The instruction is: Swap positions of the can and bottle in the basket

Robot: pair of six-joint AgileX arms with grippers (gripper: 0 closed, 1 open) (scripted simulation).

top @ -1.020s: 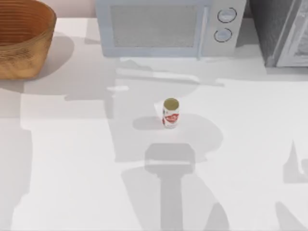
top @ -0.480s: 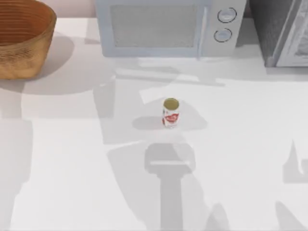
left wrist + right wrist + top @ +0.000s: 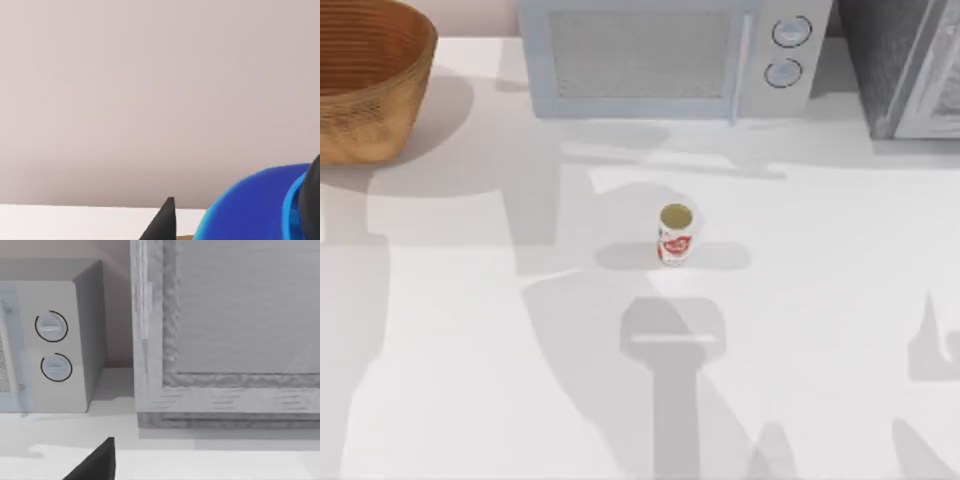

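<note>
A red-and-white can (image 3: 675,235) with a gold top stands upright on the white table, near its middle. The woven basket (image 3: 370,95) sits at the far left corner. In the left wrist view a blue bottle (image 3: 250,212) fills the space between the black fingers of my left gripper (image 3: 240,220), which is shut on it and faces the bare wall. A sliver of tan wicker shows beneath it. In the right wrist view, one black fingertip (image 3: 102,462) of my right gripper points at the back right of the table, with nothing beside it.
A white microwave (image 3: 670,55) stands along the back edge, its two dials (image 3: 52,345) also in the right wrist view. A grey cabinet (image 3: 910,65) fills the back right corner. Arm shadows lie across the table.
The broad arm shadow on the table has slid leftward and forward. The can and basket have not moved.
</note>
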